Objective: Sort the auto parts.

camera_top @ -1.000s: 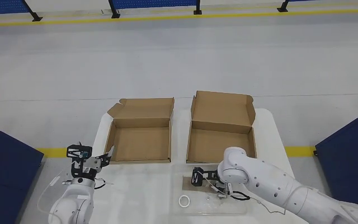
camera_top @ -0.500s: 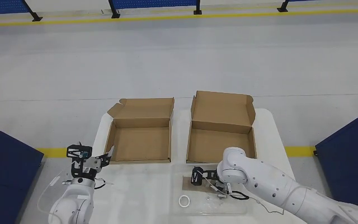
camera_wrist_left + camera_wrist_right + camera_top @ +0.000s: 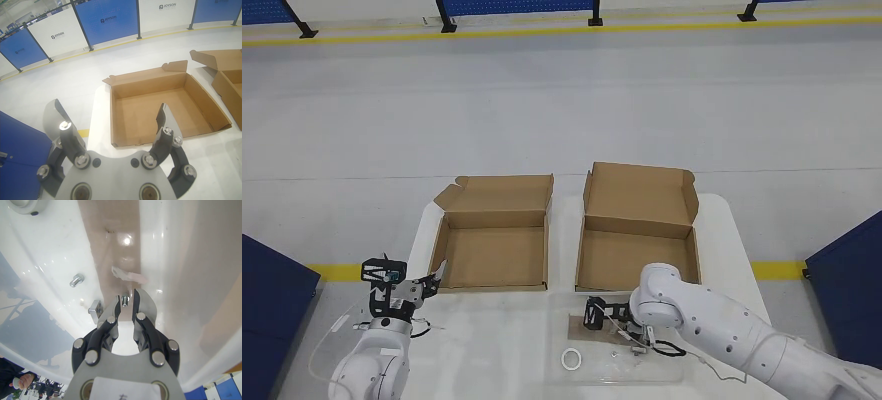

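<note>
One bolt (image 3: 125, 300) between jaws of my right gripper (image 3: 127, 294), long axis along their length; jaws narrowly apart, seemingly unclamped; my left gripper (image 3: 110, 103) spread wide, well away.

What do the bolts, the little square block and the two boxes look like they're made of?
The loose bolt and the bolt between the fingers of the right gripper: bright metal, probably plated steel, with shiny threads. The square block: silvery metal, duller, maybe aluminium. The left box and the right box: plain brown cardboard, probably corrugated, with folded flaps.
</note>
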{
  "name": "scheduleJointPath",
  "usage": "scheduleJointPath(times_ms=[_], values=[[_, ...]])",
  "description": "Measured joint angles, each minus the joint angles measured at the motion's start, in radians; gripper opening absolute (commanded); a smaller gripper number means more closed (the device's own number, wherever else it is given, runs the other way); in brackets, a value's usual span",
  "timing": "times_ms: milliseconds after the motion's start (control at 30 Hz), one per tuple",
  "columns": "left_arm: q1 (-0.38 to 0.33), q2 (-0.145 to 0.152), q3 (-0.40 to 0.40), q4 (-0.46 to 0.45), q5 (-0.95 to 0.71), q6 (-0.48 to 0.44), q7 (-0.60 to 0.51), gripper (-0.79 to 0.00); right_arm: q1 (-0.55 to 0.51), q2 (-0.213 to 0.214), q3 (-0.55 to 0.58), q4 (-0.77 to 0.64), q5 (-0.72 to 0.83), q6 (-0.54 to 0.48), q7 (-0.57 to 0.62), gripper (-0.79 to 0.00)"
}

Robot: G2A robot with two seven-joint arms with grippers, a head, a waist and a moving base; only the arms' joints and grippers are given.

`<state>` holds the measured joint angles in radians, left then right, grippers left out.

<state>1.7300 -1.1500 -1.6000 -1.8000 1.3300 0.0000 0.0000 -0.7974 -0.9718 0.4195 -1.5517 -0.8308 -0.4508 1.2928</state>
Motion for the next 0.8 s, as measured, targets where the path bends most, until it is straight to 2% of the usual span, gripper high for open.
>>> scheduleJointPath(times_ms=[133,233,500,800], values=[[0.0,0.0,0.0,0.0,0.0,0.0,0.0,0.0,0.001,0.001,0.018,0.002,0.013,-0.008,-0.013,-0.785],[0.0,0.0,0.0,0.0,0.0,0.0,0.0,0.0,-0.009,0.02,0.055,-0.039,0.034,-0.012,0.012,-0.785],[0.0,0.0,0.0,0.0,0.0,0.0,0.0,0.0,-0.102,0.109,0.192,-0.251,0.099,0.004,0.081,-0.785],[0.0,0.0,0.0,0.0,0.0,0.0,0.0,0.0,-0.102,0.11,0.192,-0.25,0.099,0.004,0.081,-0.785]])
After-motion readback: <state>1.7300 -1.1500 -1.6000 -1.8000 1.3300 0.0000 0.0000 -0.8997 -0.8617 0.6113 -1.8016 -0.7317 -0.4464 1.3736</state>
